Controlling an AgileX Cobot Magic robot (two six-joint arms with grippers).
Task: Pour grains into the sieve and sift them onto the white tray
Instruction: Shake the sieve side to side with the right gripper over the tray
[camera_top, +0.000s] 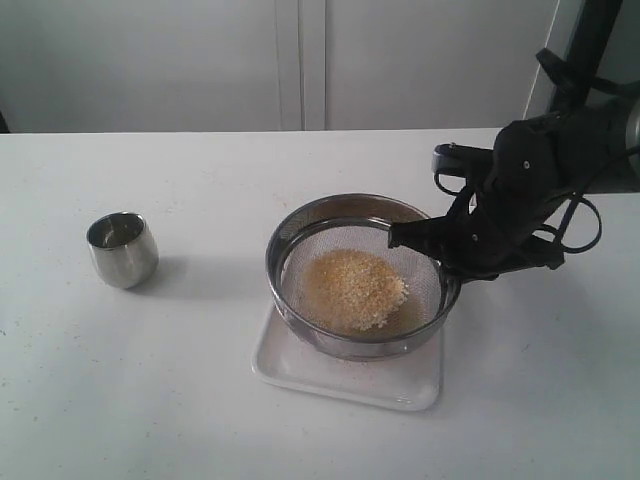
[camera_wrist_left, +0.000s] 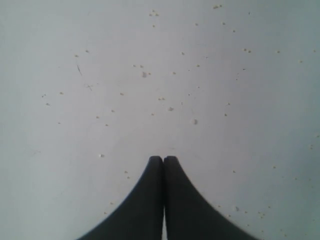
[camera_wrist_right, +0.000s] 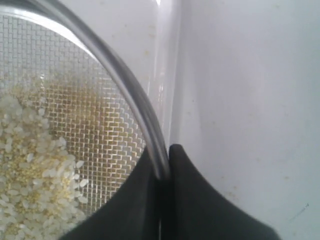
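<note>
The left gripper (camera_wrist_left: 163, 160) is seen only from its own wrist, with the jaws pressed together on nothing above bare table (camera_wrist_left: 100, 75) dotted with stray specks. A small steel cup (camera_top: 122, 248) stands upright well apart from the sieve (camera_top: 300, 235), at about 9 o'clock of it. The sieve is set over the white tray (camera_top: 420, 390), whose rim shows from 8 to 4 o'clock beneath it; whether it rests on the tray or is held just above cannot be told. The grains (camera_top: 355, 290) are heaped near the middle of the mesh.

At about 2 o'clock the sieve's rim wall is pinched by the right gripper (camera_wrist_right: 162, 161), one finger inside over the mesh, one outside.

The sieve is judged stiff and light, but its polished rim looks slippery, so it may pivot in a single-point grip. The rim wall is the right hold; the fine mesh should be spared. The loose grains will be shifted by any tilt.
</note>
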